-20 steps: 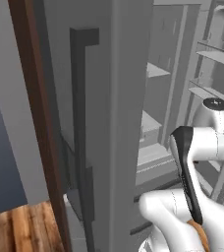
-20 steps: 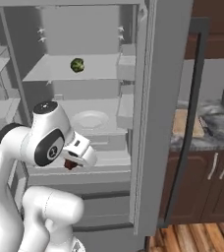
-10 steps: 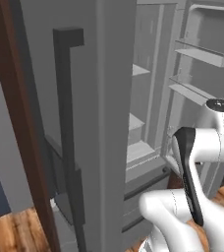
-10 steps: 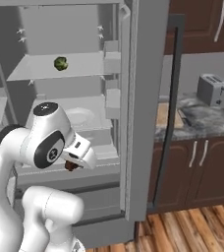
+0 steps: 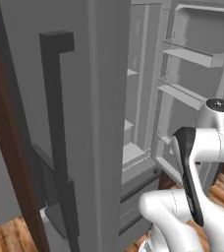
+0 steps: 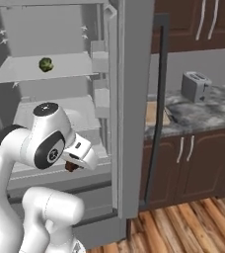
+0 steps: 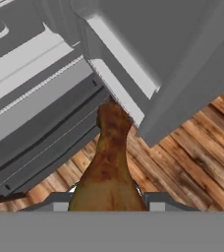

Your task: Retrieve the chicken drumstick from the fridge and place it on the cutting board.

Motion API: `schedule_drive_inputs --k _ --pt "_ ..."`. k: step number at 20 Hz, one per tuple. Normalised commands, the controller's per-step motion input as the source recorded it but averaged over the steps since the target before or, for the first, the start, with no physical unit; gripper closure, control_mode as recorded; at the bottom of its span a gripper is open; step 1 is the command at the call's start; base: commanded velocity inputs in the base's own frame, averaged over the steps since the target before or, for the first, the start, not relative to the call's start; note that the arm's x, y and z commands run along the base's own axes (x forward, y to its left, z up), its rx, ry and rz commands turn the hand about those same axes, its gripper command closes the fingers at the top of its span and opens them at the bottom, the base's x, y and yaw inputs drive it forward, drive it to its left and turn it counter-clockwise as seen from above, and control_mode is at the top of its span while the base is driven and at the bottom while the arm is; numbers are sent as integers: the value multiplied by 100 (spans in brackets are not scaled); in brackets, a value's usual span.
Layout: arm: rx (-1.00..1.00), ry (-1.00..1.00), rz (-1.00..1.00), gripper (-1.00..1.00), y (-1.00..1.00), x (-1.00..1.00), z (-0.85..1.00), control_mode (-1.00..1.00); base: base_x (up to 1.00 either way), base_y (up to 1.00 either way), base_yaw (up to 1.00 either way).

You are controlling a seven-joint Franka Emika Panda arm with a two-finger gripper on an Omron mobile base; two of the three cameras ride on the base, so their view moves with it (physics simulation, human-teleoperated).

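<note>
Clearly the drumstick is clenched in the hand: in the hand view its thick end sits between the fingertips at 6 o'clock and its long axis runs up toward 12, the narrow end pointing at the fridge base and the wood floor. In the right base view it shows as a small brown lump under the hand, outside the fridge and in front of its lower drawer.

The fridge stands open. On an upper shelf, at about 11 o'clock in the right base view, lies a green vegetable. The door bins in the left base view look bare.

To the fridge's right, at 3 o'clock, the counter carries the board, partly hidden behind the fridge door handle, and a toaster farther along.

The arm is folded tight, its elbow raised and its wrist turned down toward the floor.
</note>
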Motion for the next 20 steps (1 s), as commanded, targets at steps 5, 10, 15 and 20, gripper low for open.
schedule_drive_inputs --k 5,10,15,20 --pt "0 0 0 100 0 0 0 100 -98 0 -68" --pt "0 0 0 100 0 0 0 100 -83 -19 -55" --pt "0 0 0 100 0 0 0 100 0 79 -19" --pt "0 0 0 100 0 0 0 100 -40 -1 -27"
